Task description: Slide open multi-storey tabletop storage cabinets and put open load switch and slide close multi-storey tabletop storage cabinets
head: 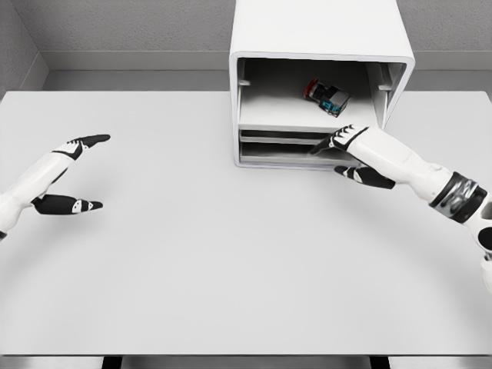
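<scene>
A white multi-storey storage cabinet (319,34) stands at the back of the table, right of centre. Its top compartment is open at the front. Inside it lies the load switch (328,97), a small red, black and blue part, tilted near the right rear. Two lower drawers (280,146) sit pushed in. My right hand (344,156) is at the cabinet's lower right front, fingers spread, its fingertips (321,146) touching the lower drawer fronts and holding nothing. My left hand (81,173) hovers over the table at the far left, open and empty.
The white table (215,254) stretches wide in front of the cabinet. A grey wall (115,31) runs behind it, and the table's front edge lies near the bottom of the view.
</scene>
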You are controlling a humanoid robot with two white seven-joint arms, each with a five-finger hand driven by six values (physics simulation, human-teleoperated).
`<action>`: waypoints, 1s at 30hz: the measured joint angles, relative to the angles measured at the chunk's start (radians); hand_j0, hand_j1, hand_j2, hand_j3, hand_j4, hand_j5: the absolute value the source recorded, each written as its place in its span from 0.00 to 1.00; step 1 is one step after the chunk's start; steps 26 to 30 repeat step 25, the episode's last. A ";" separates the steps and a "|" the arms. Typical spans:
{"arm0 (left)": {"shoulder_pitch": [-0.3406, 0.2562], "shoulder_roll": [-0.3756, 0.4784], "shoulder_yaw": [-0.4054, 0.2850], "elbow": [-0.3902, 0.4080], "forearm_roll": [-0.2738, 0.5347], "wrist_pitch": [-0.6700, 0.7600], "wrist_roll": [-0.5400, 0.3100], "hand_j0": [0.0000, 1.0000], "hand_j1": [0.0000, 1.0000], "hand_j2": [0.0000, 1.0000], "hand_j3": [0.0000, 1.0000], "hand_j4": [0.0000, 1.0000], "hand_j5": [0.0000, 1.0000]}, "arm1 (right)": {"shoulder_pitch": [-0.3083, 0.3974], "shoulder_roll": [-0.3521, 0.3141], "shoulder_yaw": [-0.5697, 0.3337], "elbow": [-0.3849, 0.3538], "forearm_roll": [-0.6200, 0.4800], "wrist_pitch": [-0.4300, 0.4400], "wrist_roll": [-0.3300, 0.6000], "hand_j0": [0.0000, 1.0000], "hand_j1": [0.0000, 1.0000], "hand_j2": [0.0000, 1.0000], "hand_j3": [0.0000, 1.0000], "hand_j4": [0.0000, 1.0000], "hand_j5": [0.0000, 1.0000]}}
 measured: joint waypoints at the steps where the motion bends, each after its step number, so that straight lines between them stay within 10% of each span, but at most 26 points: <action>1: 0.000 0.000 0.000 0.000 0.000 0.000 0.000 1.00 1.00 1.00 1.00 1.00 1.00 | -0.002 0.000 0.001 0.002 0.000 0.000 0.001 0.68 0.68 0.68 0.68 0.68 0.68; 13: 0.000 -0.003 0.001 0.000 0.001 0.000 0.000 1.00 1.00 1.00 1.00 1.00 1.00 | -0.032 0.015 0.003 0.035 0.000 0.000 0.005 0.71 0.71 0.71 0.71 0.71 0.71; 30: 0.014 -0.004 0.001 0.002 0.008 0.000 0.000 1.00 1.00 1.00 1.00 1.00 1.00 | 0.143 -0.062 -0.059 -0.073 -0.043 -0.001 -0.002 0.71 0.71 0.71 0.71 0.71 0.71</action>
